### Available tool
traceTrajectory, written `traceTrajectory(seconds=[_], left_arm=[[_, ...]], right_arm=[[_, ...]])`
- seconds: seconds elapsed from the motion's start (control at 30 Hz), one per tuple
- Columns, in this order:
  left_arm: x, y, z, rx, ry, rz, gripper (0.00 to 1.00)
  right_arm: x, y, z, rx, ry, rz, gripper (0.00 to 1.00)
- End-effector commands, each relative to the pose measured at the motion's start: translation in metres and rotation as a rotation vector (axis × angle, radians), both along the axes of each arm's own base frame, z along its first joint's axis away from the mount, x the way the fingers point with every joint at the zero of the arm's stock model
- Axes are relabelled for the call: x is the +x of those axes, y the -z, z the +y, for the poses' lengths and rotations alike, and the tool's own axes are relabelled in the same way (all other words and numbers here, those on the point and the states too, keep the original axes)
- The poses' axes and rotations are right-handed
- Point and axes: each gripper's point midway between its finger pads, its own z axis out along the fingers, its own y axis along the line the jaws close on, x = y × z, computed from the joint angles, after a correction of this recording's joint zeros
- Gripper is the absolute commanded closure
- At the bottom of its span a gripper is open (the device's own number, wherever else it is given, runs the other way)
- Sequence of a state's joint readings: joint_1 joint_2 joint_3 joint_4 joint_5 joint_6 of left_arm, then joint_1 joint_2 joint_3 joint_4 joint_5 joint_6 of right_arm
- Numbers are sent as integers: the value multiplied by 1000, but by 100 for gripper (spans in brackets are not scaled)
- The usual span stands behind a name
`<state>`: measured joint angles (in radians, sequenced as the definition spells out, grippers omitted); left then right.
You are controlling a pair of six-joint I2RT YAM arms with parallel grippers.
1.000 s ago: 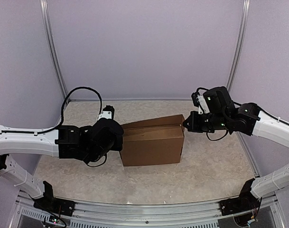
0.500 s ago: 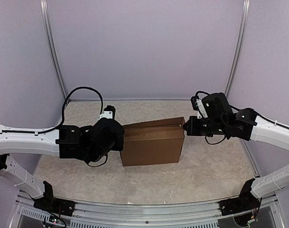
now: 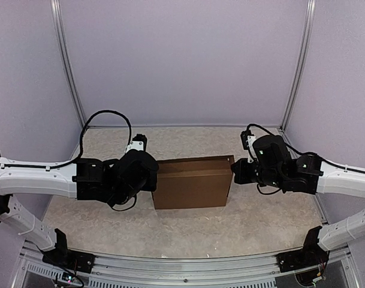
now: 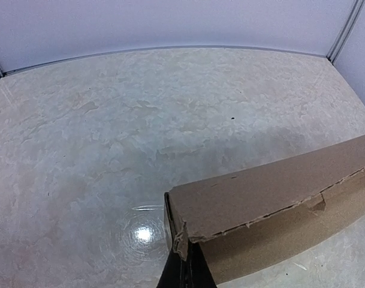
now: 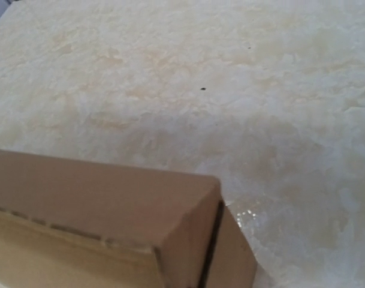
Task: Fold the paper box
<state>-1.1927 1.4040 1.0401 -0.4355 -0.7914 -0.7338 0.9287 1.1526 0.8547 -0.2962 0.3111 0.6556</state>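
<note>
change, box: the paper box (image 3: 192,183) lies lower and flatter than a second ago; its far top edge, which stood raised toward the right end, is now down and level.
change, right arm: the right arm (image 3: 326,177) has dropped and come nearer; its wrist now sits low against the box's right end.
change, left arm: the left arm (image 3: 38,180) is almost where it was, at the box's left end.
box, place: middle of the worktop (image 3: 260,222), long side along the near edge, between the two wrists.
left jaws: pressed together, tip touching the box's upper left corner.
right jaws: pressed together, just at the right end; contact not clear.
surface: pale, mottled, stone-like, with a glossy glare spot near the left corner of the box.
room: lilac walls (image 3: 182,60), metal posts (image 3: 68,66) at the far corners, a metal rail (image 3: 170,264) along the near edge.
hard to see: the right wrist view is blurred and shows none of its own fingers; the left wrist body covers the box's left end from above; both wrist views cut the box off.
</note>
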Motion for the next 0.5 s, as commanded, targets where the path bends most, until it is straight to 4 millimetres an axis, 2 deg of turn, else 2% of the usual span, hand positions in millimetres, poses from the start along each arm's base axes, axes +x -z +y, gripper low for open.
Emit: traceTrajectory(seconds=[0.0,0.23,0.37,0.43,0.47], left_arm=[[-25,61,2,107,93,195,100],[-30,72,2,56,114,235,100],[-33,76,2,51,120,248,100],[-33,76,3,48,120,250,100],[-33,77,4,47,118,251,100]], right_arm=[[-16,35,-2,-102,-28,38,100],[-23,52,1,-83,-31,41,100],[-22,46,1,-76,-26,22,100],[-20,39,0,-76,-22,6,95],[-20,35,-1,-76,-18,-5,90]])
